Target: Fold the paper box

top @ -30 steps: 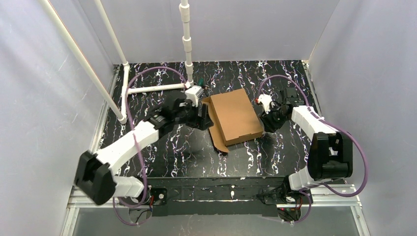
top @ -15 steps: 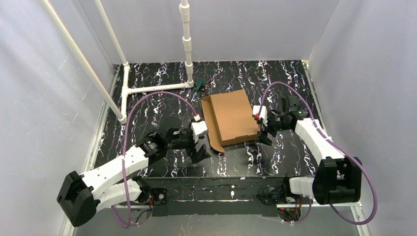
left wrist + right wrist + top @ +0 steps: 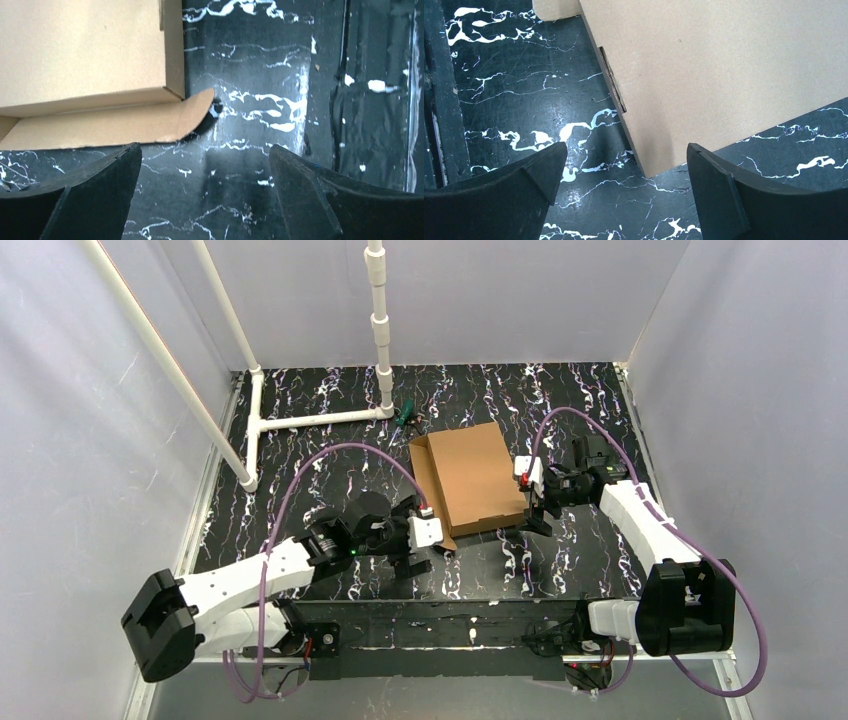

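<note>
The black marbled table (image 3: pixel 330 410) holds the box (image 3: pixel 470 475) near centre, a flap (image 3: pixel 150 127) loose at its 7 o'clock corner. The left gripper (image 3: pixel 425 548) and right gripper (image 3: pixel 538 518) gape empty beside it (neither touching), so a one-sided nudge could spin it. A second ago the left sat at 9 o'clock, jaws narrower.

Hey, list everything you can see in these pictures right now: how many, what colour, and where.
paper box: one, brown, mid-table, a rounded flap sticking out at its near left corner
small object: one, green, behind the box by the pipe foot; too small to identify
pipe frame: one, white, far left
table: one, black with white veining
cables: two, purple, one looping over each arm
left gripper: one, black, open, beside the flap
right gripper: one, black, open, above the box's near right corner
</note>
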`<state>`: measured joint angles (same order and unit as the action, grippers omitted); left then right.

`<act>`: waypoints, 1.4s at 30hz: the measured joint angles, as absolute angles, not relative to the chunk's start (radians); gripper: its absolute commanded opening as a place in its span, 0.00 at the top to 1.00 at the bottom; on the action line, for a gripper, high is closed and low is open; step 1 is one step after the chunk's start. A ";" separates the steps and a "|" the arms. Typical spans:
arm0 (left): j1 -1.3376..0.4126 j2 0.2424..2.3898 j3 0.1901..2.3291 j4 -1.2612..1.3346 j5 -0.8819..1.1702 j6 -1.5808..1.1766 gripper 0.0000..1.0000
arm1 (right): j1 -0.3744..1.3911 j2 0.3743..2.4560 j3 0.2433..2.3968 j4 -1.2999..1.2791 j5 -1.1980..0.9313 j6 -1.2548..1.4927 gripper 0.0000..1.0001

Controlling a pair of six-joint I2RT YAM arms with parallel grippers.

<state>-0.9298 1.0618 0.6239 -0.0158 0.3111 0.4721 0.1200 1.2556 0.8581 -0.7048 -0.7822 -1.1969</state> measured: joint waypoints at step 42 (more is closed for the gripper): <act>-0.979 1.516 0.562 0.472 0.118 0.542 0.51 | 0.120 1.294 0.852 -0.674 -0.758 -1.150 0.02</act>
<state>-0.9794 1.5158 0.5617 0.4721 0.1181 0.5423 0.1200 1.2938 0.8524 -0.6739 -0.7582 -1.1496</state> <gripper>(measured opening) 0.511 0.982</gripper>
